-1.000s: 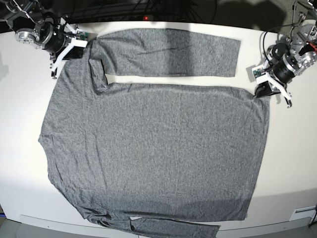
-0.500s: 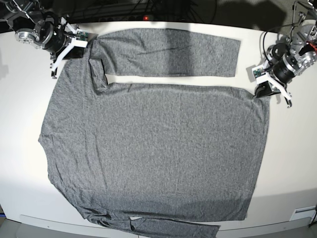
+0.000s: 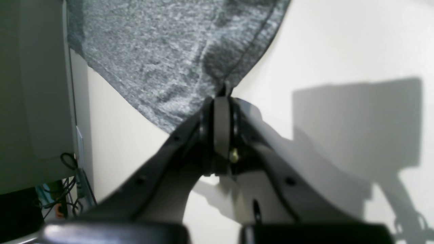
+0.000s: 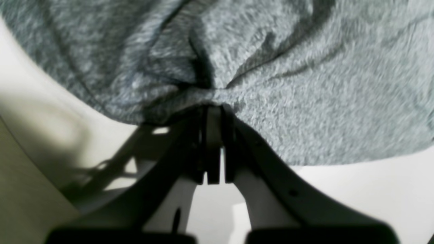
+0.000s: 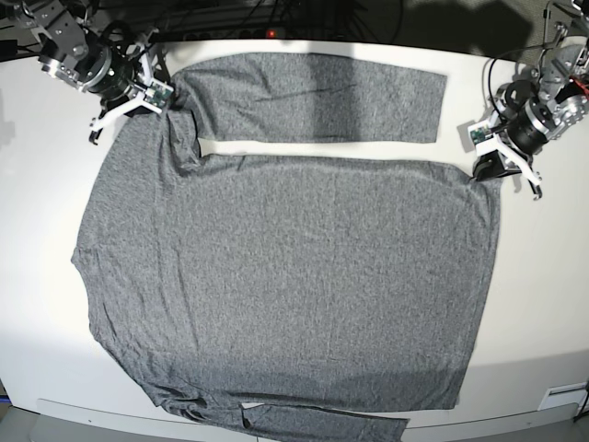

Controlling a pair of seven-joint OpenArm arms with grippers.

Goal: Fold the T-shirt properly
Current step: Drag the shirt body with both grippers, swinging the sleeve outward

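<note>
The heather-grey T-shirt (image 5: 285,276) lies spread flat on the white table (image 5: 543,304). One long sleeve (image 5: 313,97) is folded across the far side. My left gripper (image 5: 483,171) is at the shirt's far right corner. In the left wrist view the left gripper (image 3: 222,98) is shut on the tip of that fabric corner (image 3: 162,51). My right gripper (image 5: 158,103) is at the far left shoulder. The right wrist view shows the right gripper (image 4: 213,105) shut on a bunched pinch of the knit (image 4: 305,84).
The other sleeve (image 5: 322,425) runs along the table's near edge. Dark cables and equipment (image 5: 276,14) sit behind the far edge. Bare table shows to the right of the shirt and at the far left corner (image 5: 37,184).
The arm on the base view's left has turned and shifted a little along the far edge, tugging the shoulder fabric. The other arm has not moved.
</note>
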